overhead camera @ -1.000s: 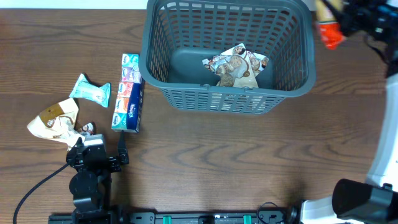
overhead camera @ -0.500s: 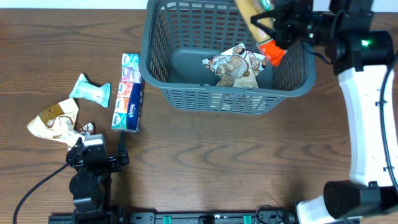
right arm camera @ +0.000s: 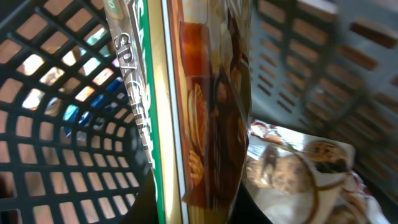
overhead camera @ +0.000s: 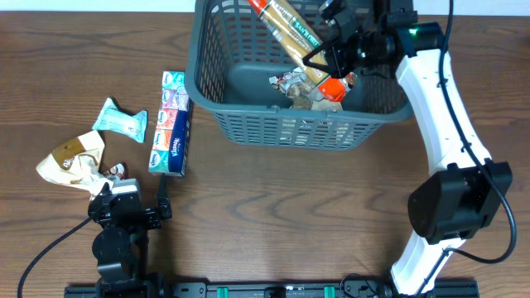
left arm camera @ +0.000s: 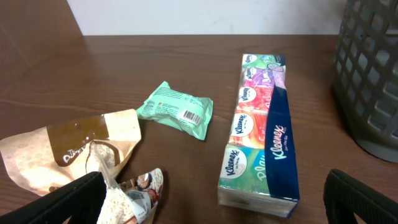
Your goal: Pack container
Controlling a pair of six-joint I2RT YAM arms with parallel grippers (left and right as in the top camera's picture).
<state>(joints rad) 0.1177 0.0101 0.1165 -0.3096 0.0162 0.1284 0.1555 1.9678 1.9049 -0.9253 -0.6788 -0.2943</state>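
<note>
The dark grey lattice basket stands at the back centre; its wall shows in the right wrist view. A crumpled printed snack packet lies on its base, also in the right wrist view. My right gripper is shut on a long spaghetti packet with an orange end, held slanted over the basket's inside; the packet fills the right wrist view. My left gripper is open and empty near the front left, with a Kleenex tissue pack just ahead of it.
On the table left of the basket lie the Kleenex pack, a mint green wipes packet and a brown-and-white paper bag with a small printed packet beside it.
My right arm has swung left and down from the far right corner, carrying the spaghetti packet over the rim and into the basket. The left arm has not moved.
</note>
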